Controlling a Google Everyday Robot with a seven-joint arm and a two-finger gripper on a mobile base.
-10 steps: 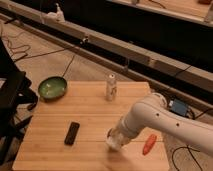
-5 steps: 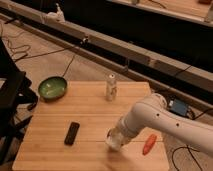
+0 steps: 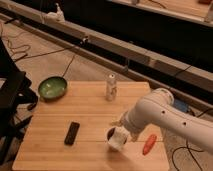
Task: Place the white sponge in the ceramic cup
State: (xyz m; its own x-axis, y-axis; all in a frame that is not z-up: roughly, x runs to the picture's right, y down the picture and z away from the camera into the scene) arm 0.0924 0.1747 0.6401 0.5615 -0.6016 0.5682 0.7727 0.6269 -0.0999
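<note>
My gripper is at the end of the white arm that reaches in from the right, over the front middle of the wooden table. Right beneath it is the ceramic cup, a small white round shape with a dark opening on its left side. The gripper hovers well above the cup. I cannot make out the white sponge apart from the gripper and the cup; it is hidden or blends in with them.
A green bowl sits at the table's back left corner. A tall white patterned can stands at the back middle. A black remote lies front left. An orange carrot-like object lies right of the cup. Cables run over the floor behind.
</note>
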